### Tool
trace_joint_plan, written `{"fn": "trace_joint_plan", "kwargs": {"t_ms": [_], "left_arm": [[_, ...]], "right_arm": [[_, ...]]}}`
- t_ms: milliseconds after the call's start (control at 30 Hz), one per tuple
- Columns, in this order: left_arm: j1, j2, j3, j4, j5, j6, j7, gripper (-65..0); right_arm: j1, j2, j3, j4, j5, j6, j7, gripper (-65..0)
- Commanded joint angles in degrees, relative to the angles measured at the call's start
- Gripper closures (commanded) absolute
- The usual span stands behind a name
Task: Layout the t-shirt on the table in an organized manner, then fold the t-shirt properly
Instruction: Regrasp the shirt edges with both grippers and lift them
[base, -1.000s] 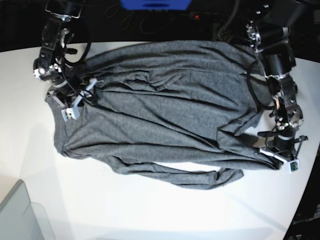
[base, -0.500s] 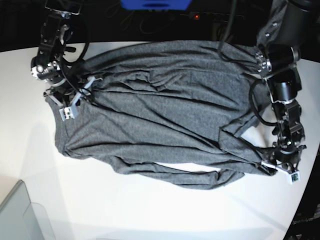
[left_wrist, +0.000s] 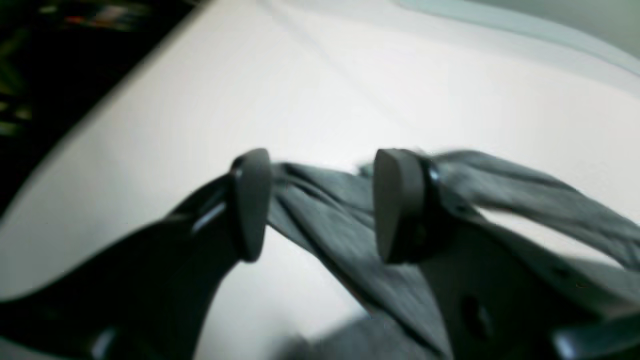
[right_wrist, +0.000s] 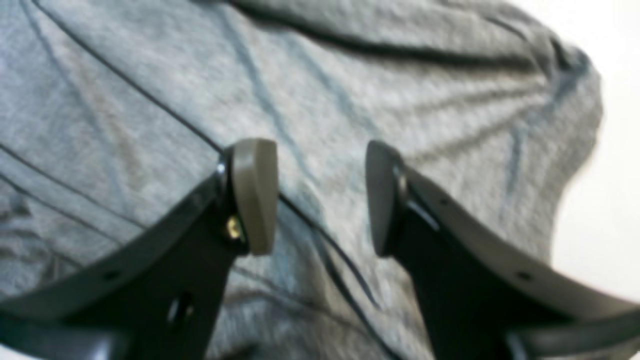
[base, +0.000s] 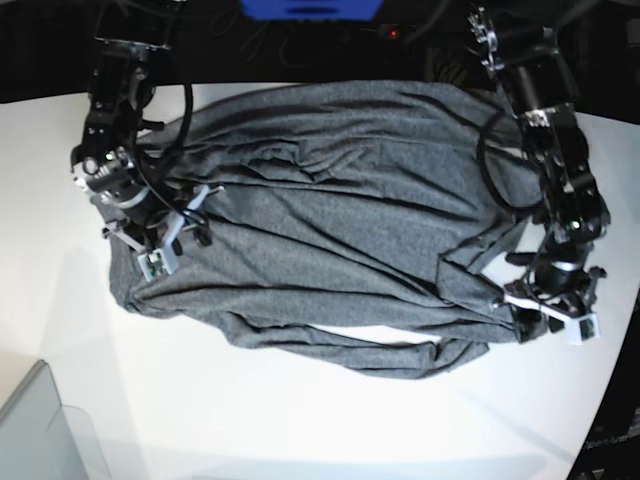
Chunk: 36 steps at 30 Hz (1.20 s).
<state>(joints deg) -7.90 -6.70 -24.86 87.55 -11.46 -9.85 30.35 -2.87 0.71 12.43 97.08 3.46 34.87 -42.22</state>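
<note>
The dark heather-grey t-shirt (base: 340, 240) lay spread but rumpled on the glossy white tabletop (base: 250, 420), long creases running across its body and a narrow fold jutting out along the edge farthest from the arms. The left gripper (left_wrist: 320, 205) stood with its jaws apart above a corner of the shirt, the fabric visible between the black fingers. The right gripper (right_wrist: 321, 197) was spread too, over the shirt's opposite side, and held nothing.
</note>
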Motion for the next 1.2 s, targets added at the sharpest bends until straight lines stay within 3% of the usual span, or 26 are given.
{"fn": "trace_joint_plan", "kwargs": {"t_ms": [0, 133, 367, 433, 733, 867, 1167], "left_arm": [[1.35, 0.15, -0.15, 2.08, -1.15, 0.13, -0.06, -32.2], [6.98, 2.70, 3.63, 0.06, -2.21, 0.13, 0.90, -32.2], [8.74, 2.08, 4.07, -11.46, -2.21, 0.13, -3.40, -32.1], [9.97, 0.24, 2.49, -12.16, -2.38, 0.13, -4.63, -32.1], [15.07, -0.73, -7.27, -7.94, -2.82, 0.13, -4.37, -32.1], [16.38, -0.38, -8.06, -4.87, -2.82, 0.13, -4.37, -32.1], [15.24, -0.29, -7.80, -2.93, -5.20, 0.13, -4.28, -32.1]], "right_arm": [[0.72, 0.39, -0.87, 0.29, 0.62, 0.25, 0.77, -29.4], [1.78, 0.48, -3.41, -1.82, 0.62, 0.25, 1.21, -29.4], [4.15, 0.48, -3.50, -6.66, 0.62, 0.25, 1.21, -29.4], [4.85, 0.56, -3.59, -8.07, 0.62, 0.25, 1.21, -29.4], [9.25, 4.26, -3.06, -19.41, 0.62, 0.25, 2.96, -29.2], [8.81, 4.96, -2.98, -20.46, 0.62, 0.25, 6.74, -29.2], [9.42, 4.78, -2.98, -18.09, 0.62, 0.25, 7.18, -29.2]]}}
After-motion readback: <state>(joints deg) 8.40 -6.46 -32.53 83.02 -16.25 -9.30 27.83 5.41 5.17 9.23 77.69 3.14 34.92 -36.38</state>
